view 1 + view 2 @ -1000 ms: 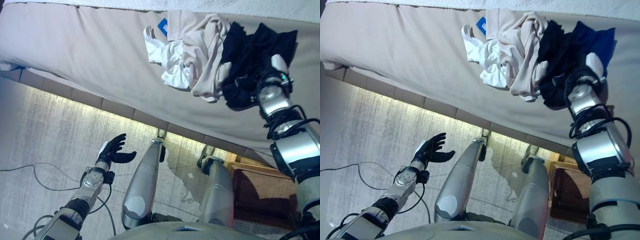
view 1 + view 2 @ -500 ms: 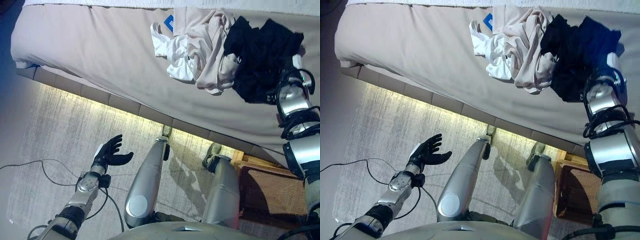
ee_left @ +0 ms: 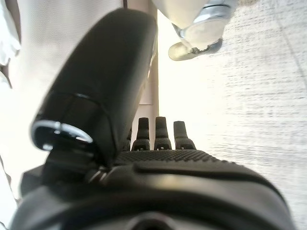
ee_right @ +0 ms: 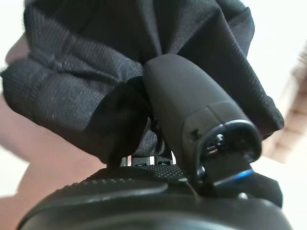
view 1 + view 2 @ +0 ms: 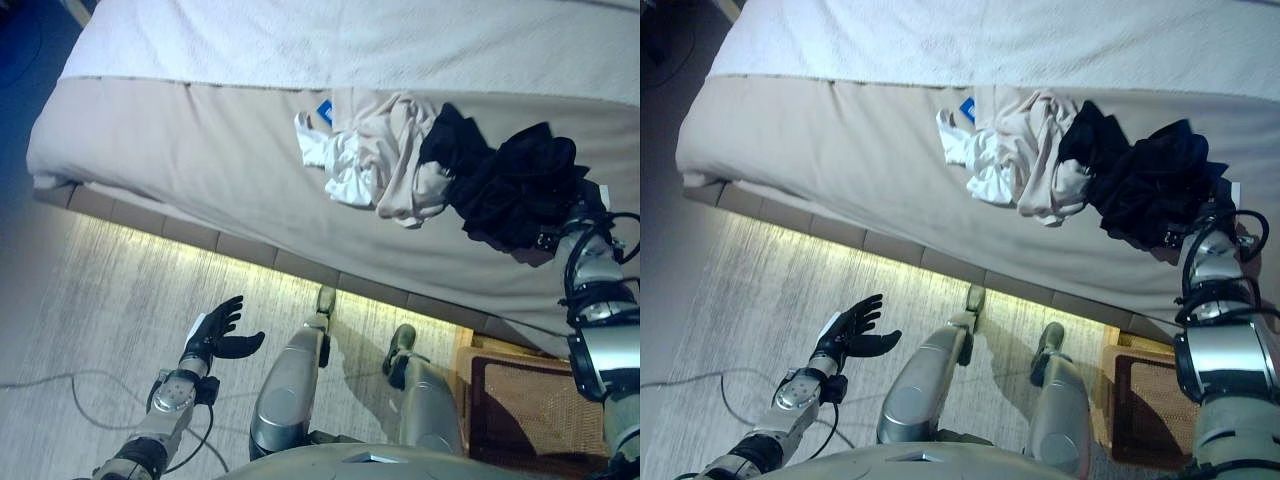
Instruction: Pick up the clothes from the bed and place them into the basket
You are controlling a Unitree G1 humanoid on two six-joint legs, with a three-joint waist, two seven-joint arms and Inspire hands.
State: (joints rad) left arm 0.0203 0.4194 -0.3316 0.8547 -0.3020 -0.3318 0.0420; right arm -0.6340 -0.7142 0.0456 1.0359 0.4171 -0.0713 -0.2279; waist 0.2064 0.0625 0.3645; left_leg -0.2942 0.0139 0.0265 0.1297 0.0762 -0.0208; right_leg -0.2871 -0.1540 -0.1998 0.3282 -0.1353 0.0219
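Note:
A heap of clothes lies on the beige bed (image 5: pixel 170 150) near its front edge: a white garment (image 5: pixel 335 168), a beige one (image 5: pixel 395 160) and a black one (image 5: pixel 510 190). My right hand (image 4: pixel 187 105) is at the right end of the heap. Its thumb presses into the bunched black garment (image 4: pixel 96 57) and the fingers are curled under the cloth. The left hand (image 5: pixel 215 335) hangs open over the floor at the lower left, holding nothing. A brown wicker basket (image 5: pixel 520 395) stands on the floor by the bed's edge, below the right arm.
A white blanket (image 5: pixel 350 40) covers the far part of the bed. A small blue item (image 5: pixel 324 110) peeks out beside the heap. A lit strip runs under the bed frame (image 5: pixel 240 250). Grey carpet (image 5: pixel 90 300) lies in front of the bed.
The camera has shifted and shows more of the bed. My right hand stays in the black garment, which now looks more bunched round it. The left hand holds its pose.

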